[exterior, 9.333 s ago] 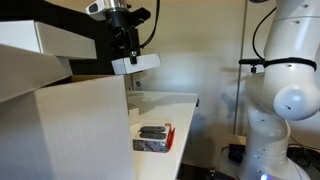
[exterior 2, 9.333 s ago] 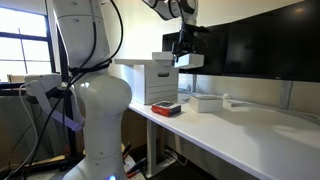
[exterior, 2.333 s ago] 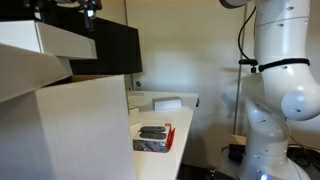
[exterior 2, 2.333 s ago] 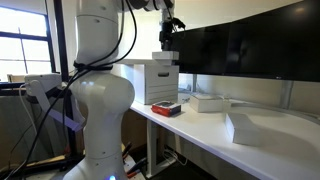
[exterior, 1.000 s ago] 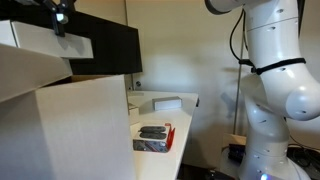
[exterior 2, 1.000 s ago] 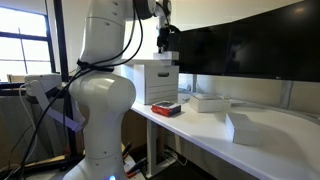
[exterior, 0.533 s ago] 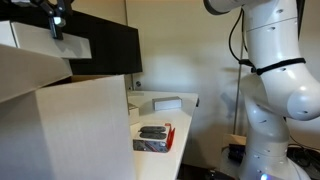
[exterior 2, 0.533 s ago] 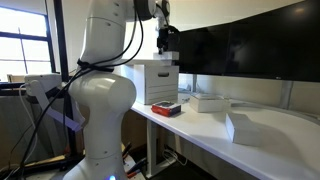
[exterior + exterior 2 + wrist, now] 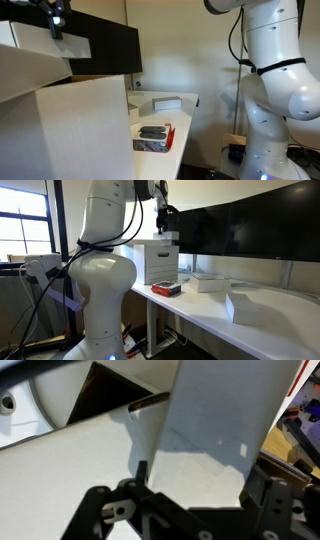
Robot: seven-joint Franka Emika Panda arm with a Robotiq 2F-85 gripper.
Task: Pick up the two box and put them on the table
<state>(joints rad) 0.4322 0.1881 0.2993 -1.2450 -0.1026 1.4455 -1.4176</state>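
My gripper [image 9: 58, 32] is at the top of the huge pale carton [image 9: 80, 130], and it shows there in both exterior views [image 9: 166, 236]. In the wrist view its fingers [image 9: 141, 472] stand tight against both sides of a small white flat box [image 9: 215, 420]. That box [image 9: 76, 45] rests on the carton top. Two more white boxes lie on the long white table [image 9: 205, 320]: one near the carton [image 9: 207, 282], one nearer the camera [image 9: 250, 307]. Both show in an exterior view [image 9: 165, 102].
A small printed box with a red side [image 9: 153, 138] sits on the table beside the carton [image 9: 152, 265]. Dark monitors [image 9: 250, 225] line the back of the table. The robot's white base [image 9: 90, 346] stands off the table's long side.
My gripper has moved only slightly in the last second. Before that, my gripper moved across to the box on the carton. The box it held 9.3 s ago lies on the table.
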